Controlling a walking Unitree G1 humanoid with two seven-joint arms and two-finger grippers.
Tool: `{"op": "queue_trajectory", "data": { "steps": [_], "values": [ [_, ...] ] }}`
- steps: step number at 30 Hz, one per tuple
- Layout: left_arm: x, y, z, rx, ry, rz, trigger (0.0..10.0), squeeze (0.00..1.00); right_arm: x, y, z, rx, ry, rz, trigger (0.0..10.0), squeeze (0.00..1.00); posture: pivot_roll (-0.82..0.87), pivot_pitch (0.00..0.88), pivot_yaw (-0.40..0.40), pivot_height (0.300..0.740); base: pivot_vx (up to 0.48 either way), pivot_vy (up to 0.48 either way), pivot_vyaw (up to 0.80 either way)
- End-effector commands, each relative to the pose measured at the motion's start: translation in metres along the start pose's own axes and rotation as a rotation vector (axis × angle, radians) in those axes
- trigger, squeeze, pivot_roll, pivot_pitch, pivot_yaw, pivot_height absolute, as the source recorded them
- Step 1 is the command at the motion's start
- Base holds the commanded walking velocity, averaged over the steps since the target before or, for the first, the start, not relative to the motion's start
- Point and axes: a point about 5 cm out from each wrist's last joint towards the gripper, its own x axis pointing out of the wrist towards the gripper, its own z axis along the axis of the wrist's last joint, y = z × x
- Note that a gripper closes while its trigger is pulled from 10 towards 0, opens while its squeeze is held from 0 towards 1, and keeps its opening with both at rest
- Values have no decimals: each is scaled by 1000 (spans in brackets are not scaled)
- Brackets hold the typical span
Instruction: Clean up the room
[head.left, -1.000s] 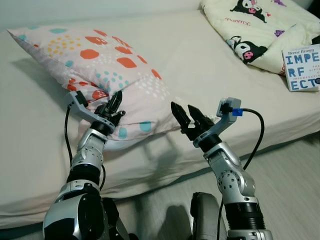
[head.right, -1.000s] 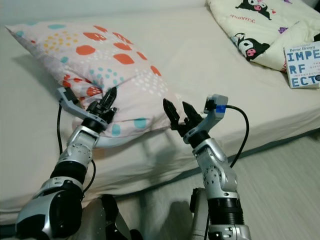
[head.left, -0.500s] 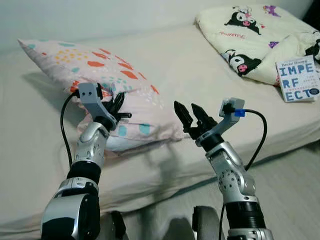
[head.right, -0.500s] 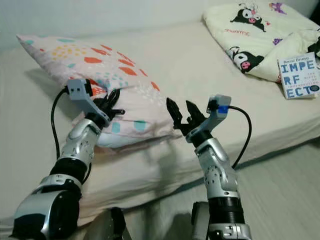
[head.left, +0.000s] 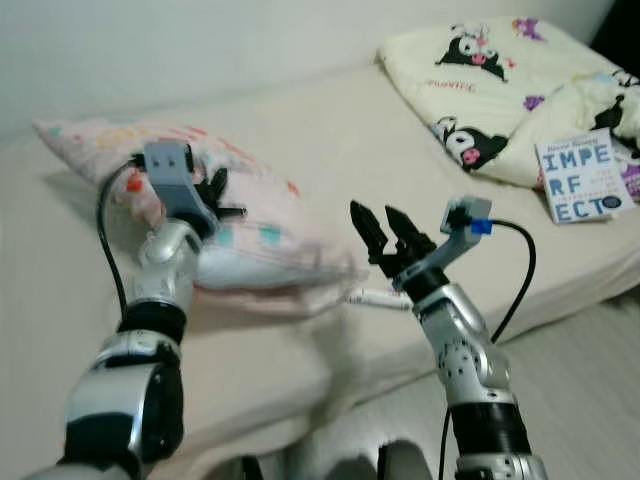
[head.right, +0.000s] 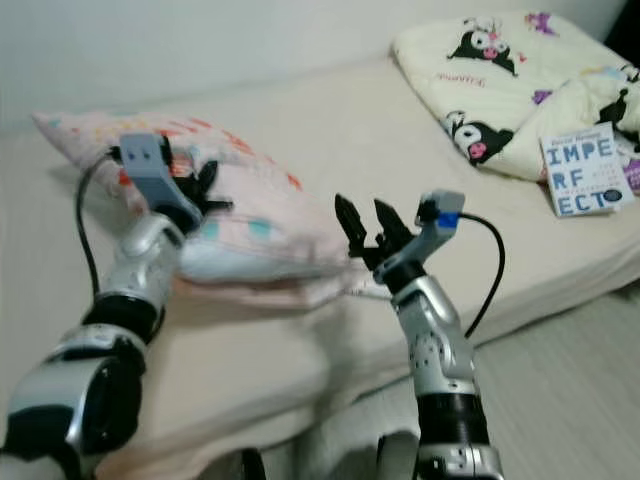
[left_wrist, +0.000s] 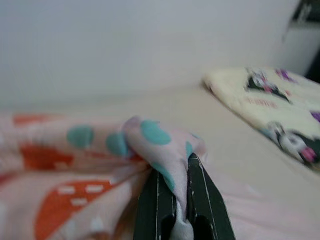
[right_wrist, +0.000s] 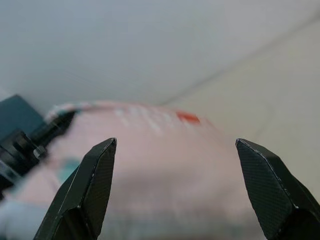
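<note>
Two grippers: left gripper (head.left: 212, 192) pinches pillow (head.left: 262, 250) fabric, right gripper (head.left: 384, 222) spread mid-frame; best close before hauling.

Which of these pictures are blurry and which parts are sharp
Left eye view: the pillow and left gripper are motion-blurred, while the right gripper and book are fairly crisp. Left wrist view: fingers pinching fabric look sharpest, the blanket soft. Right wrist view: fingertips sharp, pillow behind smeared.

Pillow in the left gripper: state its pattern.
The pillow is pale pink with orange and teal spots and small white dashes, seen best in the left wrist view.
</note>
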Motion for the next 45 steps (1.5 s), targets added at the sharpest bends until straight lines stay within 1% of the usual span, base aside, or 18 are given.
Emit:
{"op": "queue_trajectory", "data": {
  "steps": [1,5,9,11,12,14,16,18,19,20,21,24,26,28,31,36,40,45],
  "values": [
    [5,9,22,40,-78,17,0,0,-1,0,-2,-10,2,1,10000,0,-204,76,63,658,0,0,0],
    [4,15,24,76,-74,30,0,0,-2,0,-2,-12,0,2,10000,0,-200,77,61,673,0,0,0],
    [-3,16,12,98,-32,33,0,0,-2,0,-2,-13,1,3,10000,0,-197,77,57,687,0,0,0],
    [-13,15,-10,96,37,32,0,0,-2,1,-3,-13,5,6,10000,0,-196,77,52,697,0,0,0],
    [-13,15,-10,96,37,32,0,0,-2,1,-3,-13,5,6,10000,0,-196,77,52,697,0,0,0],
    [-24,11,-33,88,113,28,0,0,-2,1,-4,-15,8,10,10000,0,-193,77,48,707,0,0,0],
    [-31,7,-44,49,135,27,0,0,-2,1,-4,-17,10,11,10000,0,-194,75,47,717,0,0,0],
    [-37,5,-54,-18,170,40,0,0,-2,0,-4,-22,15,8,10000,0,-192,72,45,727,0,0,0],
    [-41,5,-61,-20,210,44,4941,0,-1,-1,-5,-24,19,7,10000,0,-189,69,40,732,0,0,0],
    [-44,3,-66,-37,236,36,9333,0,-1,-1,-5,-25,22,6,10000,0,-189,69,40,737,-386,0,0],
    [-46,3,-71,-39,263,35,10000,0,-1,-1,-6,-25,25,6,10000,0,-185,67,36,740,-472,0,0],
    [-50,4,-76,-5,294,45,10000,0,-1,-1,-8,-28,39,9,10000,0,-182,65,32,740,-479,0,0],
    [-51,6,-75,-14,269,58,10000,0,-1,0,-9,-29,38,12,10000,0,-182,64,33,740,-266,0,0],
    [-52,7,-73,-49,235,84,10000,0,-1,1,-8,-28,23,16,10000,0,-182,64,32,740,0,0,0],
    [-53,5,-75,-56,239,95,10000,0,-1,1,-8,-25,18,15,10000,0,-184,63,35,740,0,0,0],
    [-57,-7,-85,-56,277,69,10000,0,-3,0,-8,-27,17,5,10000,0,-186,67,38,740,0,0,0],
    [-60,-10,-89,-58,295,60,10000,0,-4,-1,-9,-28,17,1,10000,0,-187,68,38,740,0,0,0],
    [-66,-20,-99,-3,324,11,10000,0,-4,-1,-9,-33,15,-6,10000,0,-184,68,40,740,0,0,0]
  ]
}}
